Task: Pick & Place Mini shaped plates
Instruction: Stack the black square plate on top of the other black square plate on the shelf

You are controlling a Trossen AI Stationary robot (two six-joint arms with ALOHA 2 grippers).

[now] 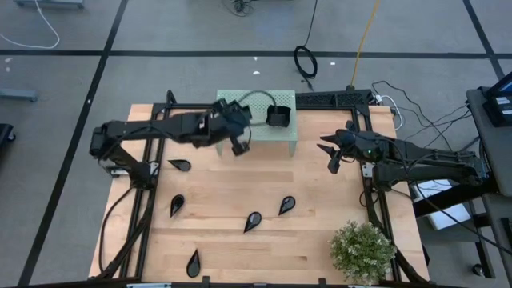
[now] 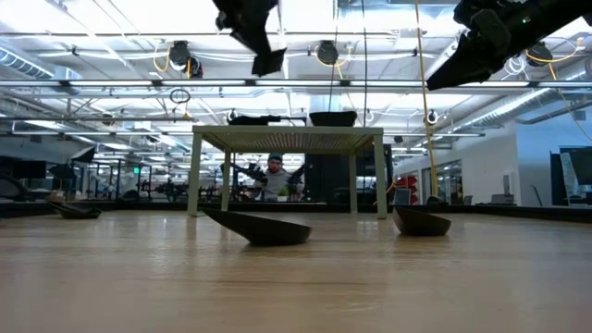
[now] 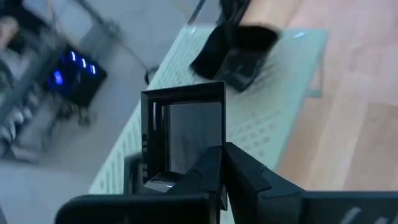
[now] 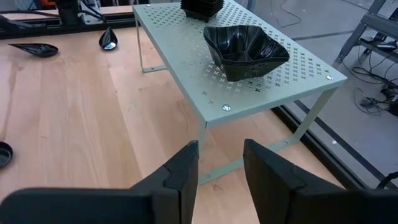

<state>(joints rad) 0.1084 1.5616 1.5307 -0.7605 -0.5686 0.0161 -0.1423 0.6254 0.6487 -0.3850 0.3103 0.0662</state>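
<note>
The left tool [image 3: 217,174] pinches a square plate [image 3: 186,134] by its rim above the green stand [image 1: 284,128]; glossy, stiff, light, likely slippery.

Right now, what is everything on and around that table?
Teardrop plates: five, black, scattered on the wooden table.
Wavy-edged plate: one, black, on the stand.
Square plates: several, black, one gripped by the left pincer, the others stacked on the stand.
Perforated stand: one, pale green, at the table's far edge.
Plant: one, green, near right corner.
Table: one, light wood.
Left pincer: shut on a square plate, by the stand's near left corner.
Right pincer: open, empty, right of the stand.
</note>
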